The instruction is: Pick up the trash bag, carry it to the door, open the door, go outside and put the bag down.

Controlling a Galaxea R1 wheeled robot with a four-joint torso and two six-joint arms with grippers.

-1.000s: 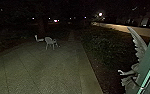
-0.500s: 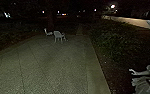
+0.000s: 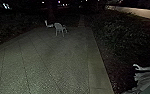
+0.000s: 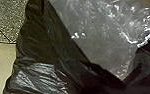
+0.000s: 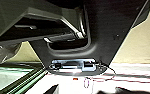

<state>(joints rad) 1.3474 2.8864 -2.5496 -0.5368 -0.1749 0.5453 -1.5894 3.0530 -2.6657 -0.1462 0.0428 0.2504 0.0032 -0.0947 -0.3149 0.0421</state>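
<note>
State of left claw: cannot be determined. State of right claw: cannot be determined. The black trash bag (image 4: 32, 50) lies directly in front of the left wrist camera, its surface creased and glossy. Crumpled clear plastic (image 4: 96, 37) adjoins the bag's dark folds. In the right wrist view, a green-edged glass panel (image 5: 8, 73) is located near crumpled grey plastic (image 5: 6, 53).

Relative to the earlier frames, the head camera is aimed lower. The distant lamp and the upper wing of the pale sculpture (image 3: 148, 77) are now outside its field; the sculpture's lower portion remains at the right. The white chair (image 3: 59, 28) retains its position on the paving.

The surface is speckled paving (image 3: 43, 65) with diagonal joints, bounded on the right by a smooth border strip (image 3: 97, 67). A second white object (image 3: 49, 25) is positioned just beside the chair. Shrubs (image 3: 126, 32) occupy the bed beyond the border strip. A lit pathway (image 3: 138, 12) crosses the background, with small lights in the surrounding darkness.
</note>
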